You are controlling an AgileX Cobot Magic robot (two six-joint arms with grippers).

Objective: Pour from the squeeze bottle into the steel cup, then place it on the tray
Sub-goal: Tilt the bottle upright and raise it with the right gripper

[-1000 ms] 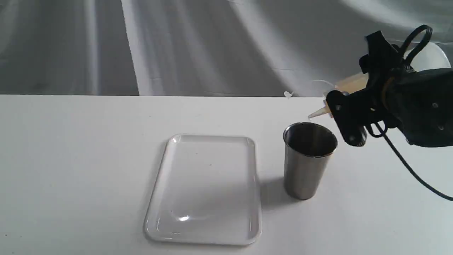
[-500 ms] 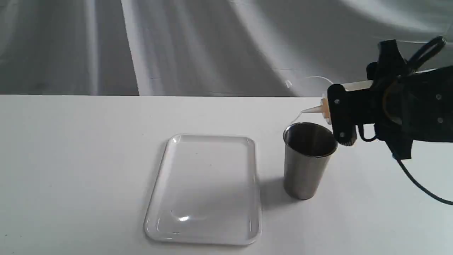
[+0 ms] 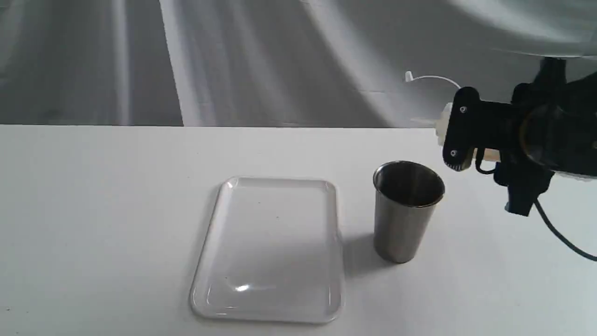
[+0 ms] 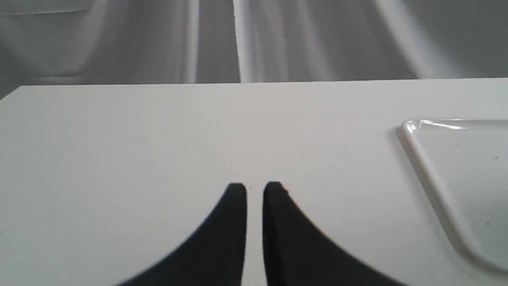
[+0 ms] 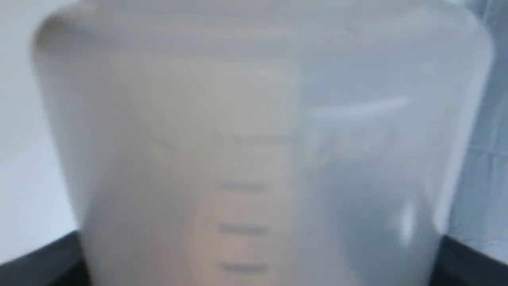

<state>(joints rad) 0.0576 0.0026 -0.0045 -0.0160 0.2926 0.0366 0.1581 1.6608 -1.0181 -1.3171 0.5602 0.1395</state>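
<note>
Squeeze bottle (image 3: 443, 122) hangs nearly level in the air, clamped between the jaws of the right gripper (image 3: 459, 128), nozzle pointing left. It sits above the steel cup (image 3: 405, 212), toward the cup's right side, not touching it. The tray (image 3: 219, 280) lies left of the cup. Left gripper (image 4: 255, 190) hovers over the table (image 4: 119, 139), jaws nearly together, holding nothing.

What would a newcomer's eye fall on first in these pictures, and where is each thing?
The black right hand at the far right, gripping the squeeze bottle sideways in the air, nozzle pointing towards the middle. Below it, nearer the middle, the steel cup stands upright on the white table, with the glossy tray lying beside it, apart.
</note>
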